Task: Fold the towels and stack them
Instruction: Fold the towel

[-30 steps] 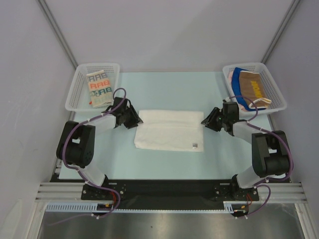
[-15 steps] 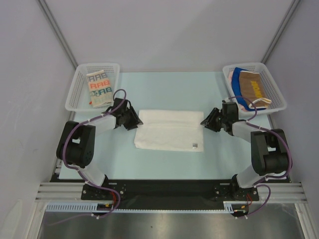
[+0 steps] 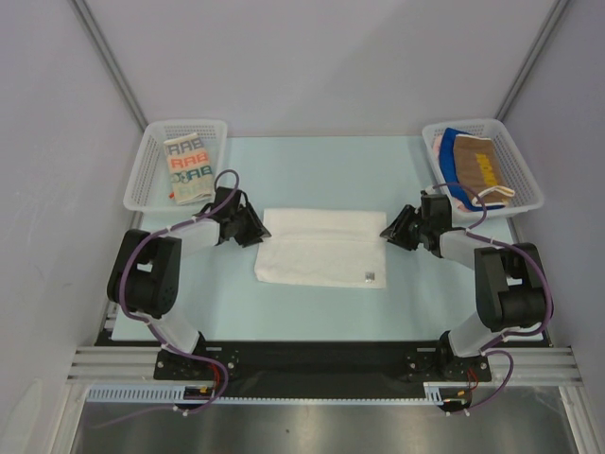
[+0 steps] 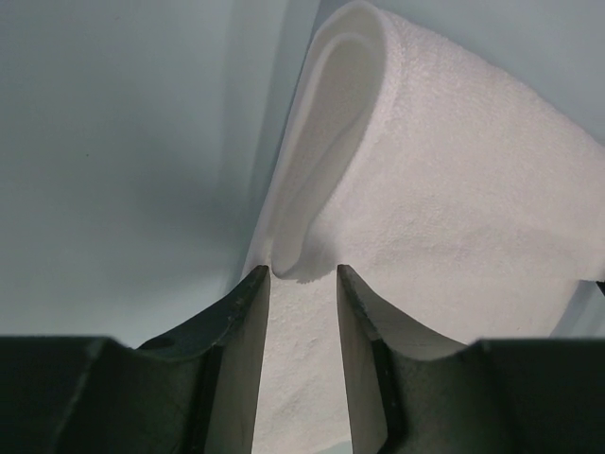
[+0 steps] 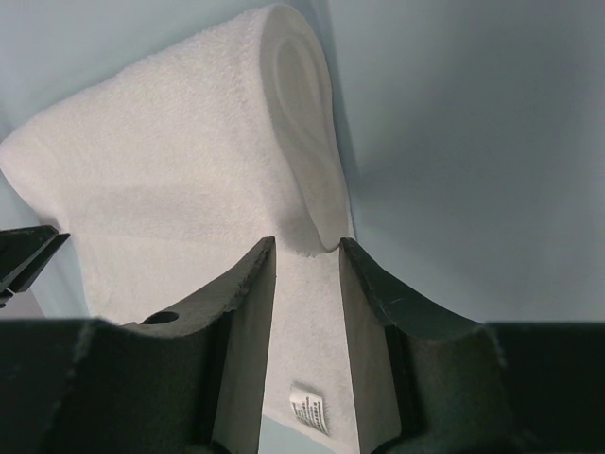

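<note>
- Step in hand, as I judge it: folding the white towel. It lies at the centre of the table, its far part already doubled, with the fold at 12 o'clock.
- The left gripper is at the towel's 10 o'clock corner and the right gripper at its 2 o'clock corner.
- Both stand part open, tips touching the cloth by the fold's looped end, with nothing visibly pinched.
- Next move: both close on the doubled edge together and draw it evenly toward 6 o'clock.
</note>
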Robot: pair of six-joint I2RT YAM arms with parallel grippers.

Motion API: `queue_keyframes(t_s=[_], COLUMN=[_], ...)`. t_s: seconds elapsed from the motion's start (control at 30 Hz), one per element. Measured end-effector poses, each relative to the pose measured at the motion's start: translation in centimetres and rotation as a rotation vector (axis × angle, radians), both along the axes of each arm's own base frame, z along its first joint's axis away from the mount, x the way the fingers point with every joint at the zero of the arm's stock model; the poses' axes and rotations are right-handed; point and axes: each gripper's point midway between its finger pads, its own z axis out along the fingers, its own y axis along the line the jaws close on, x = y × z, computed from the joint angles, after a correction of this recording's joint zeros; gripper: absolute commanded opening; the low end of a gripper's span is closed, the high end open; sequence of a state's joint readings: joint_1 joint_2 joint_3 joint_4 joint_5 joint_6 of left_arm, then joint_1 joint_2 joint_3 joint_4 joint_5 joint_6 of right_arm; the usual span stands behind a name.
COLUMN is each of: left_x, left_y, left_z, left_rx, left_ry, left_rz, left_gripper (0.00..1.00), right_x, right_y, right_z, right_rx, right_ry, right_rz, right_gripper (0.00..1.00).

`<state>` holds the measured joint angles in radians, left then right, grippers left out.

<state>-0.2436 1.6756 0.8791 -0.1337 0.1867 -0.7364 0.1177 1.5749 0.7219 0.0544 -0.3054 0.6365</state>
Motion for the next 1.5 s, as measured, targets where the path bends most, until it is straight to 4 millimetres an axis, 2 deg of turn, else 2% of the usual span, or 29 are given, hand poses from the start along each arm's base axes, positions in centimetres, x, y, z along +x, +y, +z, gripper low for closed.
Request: queue_keyframes(t_s=[0.3,0.4,0.63,0.8,0.97,1.37,1.5], left_x=[0.2,0.2,0.5,1.5,1.4,0.8,0.3], left_y=[-0.2,-0.2,-0.3,-0.5,-0.6,-0.7,-0.5], left_z=[-0.4,-0.5,-0.5,0.4,1.0,3.5,5.0], left_rx=[-0.011,-0.012,-0.016,-0.023,-0.027,-0.048,-0.055], left_ry=[0.005,0.006,0.008,-0.019,-0.029,-0.061,-0.083], left_rz=[0.000,0.000,-0.003,-0.004,-0.006,-0.029,-0.043], left_gripper=[0.28,0.25,0.00,0.00,0.00,0.00,0.00], right_x=[0.0,0.0,-0.1,-0.3,-0.6,-1.9,-2.6], right_y=[0.0,0.0,0.0,-0.1,-0.1,-0.3,-0.4], right_z=[-0.1,-0.1,-0.9,-0.9,0.0,3.9,5.1], right_rx=[0.000,0.000,-0.004,-0.005,-0.006,-0.014,-0.017], right_ry=[-0.001,0.000,0.020,0.025,0.020,-0.042,-0.060], right_rz=[0.000,0.000,0.000,0.001,0.002,0.018,0.029], right_gripper=[0.38,0.34,0.19,0.07,0.01,0.00,0.00])
